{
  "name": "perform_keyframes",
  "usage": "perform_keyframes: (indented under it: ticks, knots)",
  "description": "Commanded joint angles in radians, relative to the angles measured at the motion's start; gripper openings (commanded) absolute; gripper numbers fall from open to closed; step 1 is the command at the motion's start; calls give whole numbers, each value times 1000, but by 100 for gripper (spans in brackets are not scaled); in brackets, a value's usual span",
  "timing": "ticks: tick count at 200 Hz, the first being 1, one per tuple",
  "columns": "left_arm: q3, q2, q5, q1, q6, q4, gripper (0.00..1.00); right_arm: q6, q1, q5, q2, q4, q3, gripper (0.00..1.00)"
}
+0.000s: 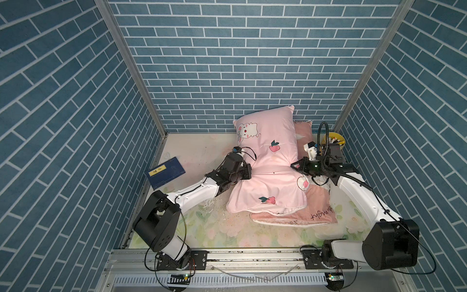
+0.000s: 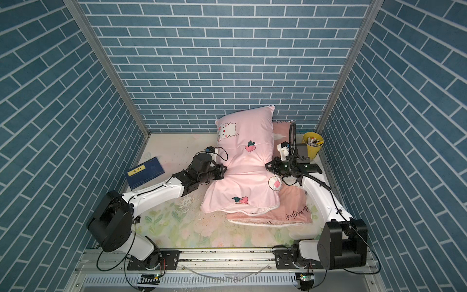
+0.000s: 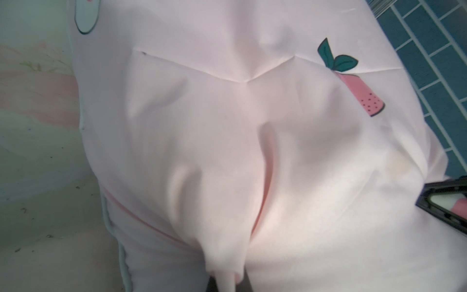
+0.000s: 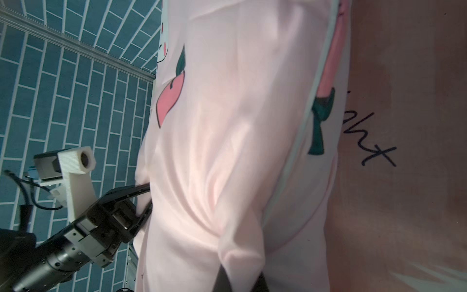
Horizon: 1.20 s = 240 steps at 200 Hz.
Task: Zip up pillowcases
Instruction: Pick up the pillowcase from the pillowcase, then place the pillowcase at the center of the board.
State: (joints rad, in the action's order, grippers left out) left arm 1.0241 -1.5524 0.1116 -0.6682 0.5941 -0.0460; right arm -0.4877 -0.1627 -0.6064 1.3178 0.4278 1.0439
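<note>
At nine o'clock on the floral desk [image 1: 202, 227] lies a dark blue rectangular book [image 1: 166, 172]. My left gripper [image 1: 249, 172] is clamped on a fold at the nine o'clock edge of the light pink bunny-and-peach fabric pillowcase [image 1: 267, 182], mid-desk. My right gripper [image 1: 294, 166] pinches its three o'clock edge. Beneath lies the salmon-pink "good night" fabric pillowcase [image 1: 318, 209]; a round yellow cup [image 1: 337, 145] stands at two o'clock.
</note>
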Motion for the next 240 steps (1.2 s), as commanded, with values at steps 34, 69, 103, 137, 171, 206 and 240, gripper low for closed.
perform_keyframes:
  ticks: [34,69,103,137,171,206,240]
  knots:
    - [180,141,-45,-14,-153,202,0,68,-127,-50,49,33,176,0]
    - [175,275,-167,-9,-197,299,0,87,-241,-53,133,23,305,0]
    - [126,389,-215,78,-201,395,0,103,-349,-42,257,8,414,0]
    - [15,496,-234,218,-196,462,0,104,-433,-26,381,-48,449,0]
    - [-110,458,-153,354,-191,389,0,72,-492,20,493,-159,428,0]
    - [-165,343,-194,361,-161,289,0,25,-496,38,592,-225,420,0]
    - [-167,216,-221,366,-132,214,0,12,-490,70,662,-164,448,0]
